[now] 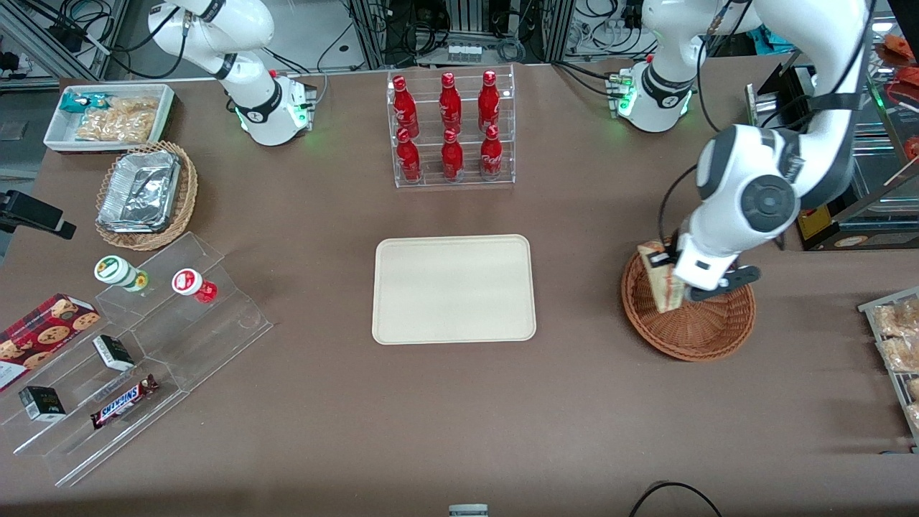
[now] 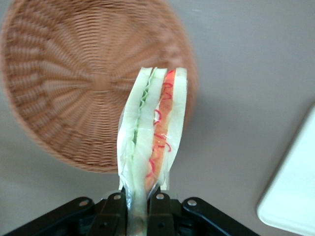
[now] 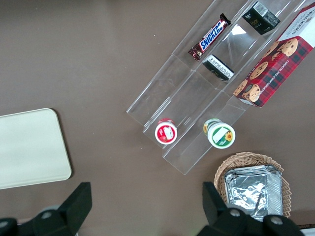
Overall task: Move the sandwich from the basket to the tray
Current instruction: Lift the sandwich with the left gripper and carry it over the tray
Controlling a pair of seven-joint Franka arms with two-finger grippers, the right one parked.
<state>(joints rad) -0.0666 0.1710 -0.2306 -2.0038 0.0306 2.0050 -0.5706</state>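
Observation:
My left gripper (image 1: 678, 276) hangs over the reddish-brown wicker basket (image 1: 707, 332), shut on the clear-wrapped sandwich (image 1: 660, 280). The wrist view has the sandwich (image 2: 153, 130) pinched at its narrow end between the two black fingers (image 2: 112, 209), its green and red filling layers facing the camera, lifted above the basket (image 2: 64, 78), which holds nothing else. The cream-beige tray (image 1: 454, 289) lies flat at the middle of the table, toward the parked arm's end from the basket; one corner of the tray (image 2: 295, 191) shows in the wrist view.
An acrylic rack of red bottles (image 1: 451, 129) stands farther from the camera than the tray. A clear stepped display (image 1: 136, 345) with snacks, a tan basket of foil trays (image 1: 143, 194) and a white snack bin (image 1: 108, 115) lie toward the parked arm's end. A snack rack (image 1: 897, 345) sits at the working arm's end.

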